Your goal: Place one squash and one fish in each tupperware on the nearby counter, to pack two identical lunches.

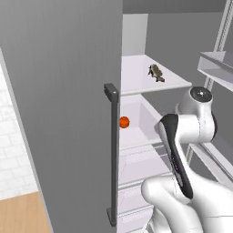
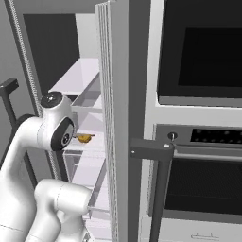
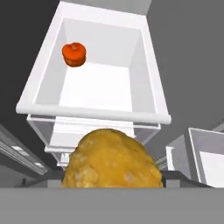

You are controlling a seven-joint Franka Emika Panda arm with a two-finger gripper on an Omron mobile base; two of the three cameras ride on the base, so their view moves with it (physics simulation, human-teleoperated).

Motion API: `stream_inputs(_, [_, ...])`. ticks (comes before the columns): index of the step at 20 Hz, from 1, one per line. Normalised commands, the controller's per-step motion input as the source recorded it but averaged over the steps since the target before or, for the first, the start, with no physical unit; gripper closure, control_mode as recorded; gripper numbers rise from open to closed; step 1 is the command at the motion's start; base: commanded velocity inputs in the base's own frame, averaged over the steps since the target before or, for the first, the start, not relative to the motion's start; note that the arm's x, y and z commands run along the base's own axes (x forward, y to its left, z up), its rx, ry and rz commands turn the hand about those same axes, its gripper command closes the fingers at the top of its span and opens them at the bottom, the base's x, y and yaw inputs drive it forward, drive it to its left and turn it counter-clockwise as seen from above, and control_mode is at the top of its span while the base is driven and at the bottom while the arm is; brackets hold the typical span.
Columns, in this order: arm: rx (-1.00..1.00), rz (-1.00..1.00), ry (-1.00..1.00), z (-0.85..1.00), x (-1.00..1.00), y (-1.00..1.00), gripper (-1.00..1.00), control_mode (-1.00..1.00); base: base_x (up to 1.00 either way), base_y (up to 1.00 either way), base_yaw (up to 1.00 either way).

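The gripper [image 3: 112, 175] is closed around the yellow squash [image 3: 112, 159], whose bulk hides the fingertips. Beyond it, the orange squash [image 3: 73, 54] sits in the fridge drawer [image 3: 94, 113]. A fish [image 1: 156, 73] lies on the shelf [image 1: 136, 77] above.

Yellow-ochre squash [image 3: 111, 159], mottled; orange-red squash [image 3: 73, 54] in white drawer [image 3: 144, 65]; brown-grey fish [image 1: 156, 73]; white shelf [image 1: 136, 75].

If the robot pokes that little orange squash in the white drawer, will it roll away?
Probably a bit. The orange squash looks round, so a push may roll it. It has a flattish top, so the roll might wobble. The drawer walls surround it and should stop it.
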Motion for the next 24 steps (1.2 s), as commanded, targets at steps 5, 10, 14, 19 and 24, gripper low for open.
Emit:
stream_inputs(5, [0.28,-0.21,0.11,0.29,-0.75,0.03,1.00,-1.00,0.00,0.00,0.00])
stream_inputs(10, [0.04,-0.05,0.00,0.39,-1.00,0.12,1.00,-1.00,0.00,0.00,0.00])
stream_inputs(14, [-0.04,0.00,0.00,0.09,-0.47,0.15,1.00,-1.00,0.00,0.00,0.00])
stream_inputs(19, [0.00,0.00,0.00,0.00,-0.05,0.02,1.00,-1.00,0.00,0.00,0.00])
stream_inputs(24, [0.00,0.00,0.00,0.00,-0.10,0.00,1.00,1.00,-0.60,0.00,0.00])
